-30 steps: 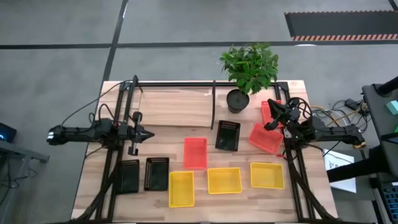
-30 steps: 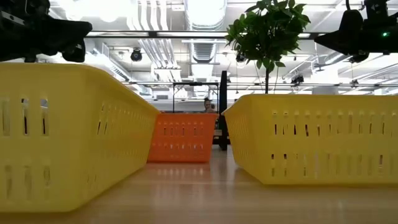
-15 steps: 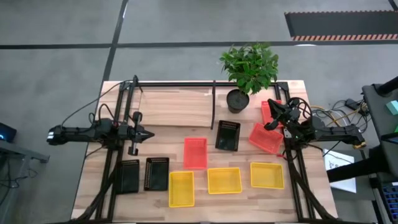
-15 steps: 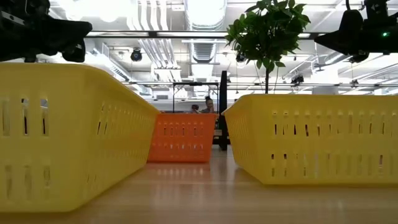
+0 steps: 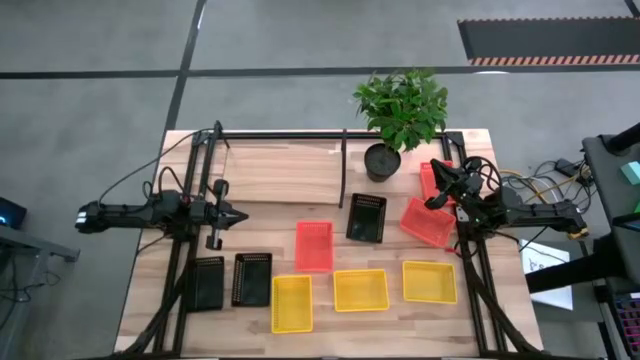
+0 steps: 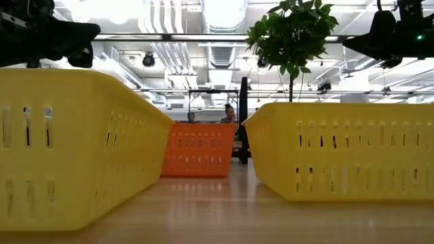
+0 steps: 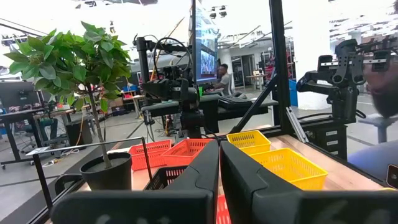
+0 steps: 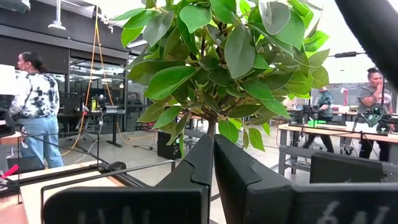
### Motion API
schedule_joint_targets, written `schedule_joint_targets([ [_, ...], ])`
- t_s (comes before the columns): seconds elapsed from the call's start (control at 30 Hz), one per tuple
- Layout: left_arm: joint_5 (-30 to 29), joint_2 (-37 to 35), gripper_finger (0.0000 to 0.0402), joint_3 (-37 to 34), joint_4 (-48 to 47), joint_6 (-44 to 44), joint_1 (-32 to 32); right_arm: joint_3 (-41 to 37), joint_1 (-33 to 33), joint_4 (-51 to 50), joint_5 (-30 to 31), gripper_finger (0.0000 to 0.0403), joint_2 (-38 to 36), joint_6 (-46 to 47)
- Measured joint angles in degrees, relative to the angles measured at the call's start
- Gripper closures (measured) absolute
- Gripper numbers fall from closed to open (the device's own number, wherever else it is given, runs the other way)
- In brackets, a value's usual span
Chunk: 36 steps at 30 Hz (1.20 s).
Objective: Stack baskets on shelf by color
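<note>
Three yellow baskets sit flat along the table's near side, two black ones to their left. A red basket and a black one lie mid-table. Two more red baskets lie at the right, under my right gripper. The pale shelf board lies at the far left. My left gripper hovers shut above the table's left part, fingers together. My right gripper hovers shut, fingers toward the plant.
A potted plant in a black round pot stands at the far edge between the shelf and the right red baskets. Black metal rods frame the shelf. People show in the room beyond the table. Bare wood lies between shelf and baskets.
</note>
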Motion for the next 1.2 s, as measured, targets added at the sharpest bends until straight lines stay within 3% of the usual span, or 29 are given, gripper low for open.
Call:
schedule_joint_targets([
  [1.1, 0.0, 0.0, 0.0402, 0.0, 0.3, 0.0, 0.0, 0.0, 0.0, 0.0, 0.0, 0.0394, 0.0, 2.9],
  [1.2, 1.0, 0.0, 0.0402, 0.0, 2.6, -8.3, -0.1, 0.0, 0.0, -0.1, 0.0, 0.0394, 0.0, 5.3],
])
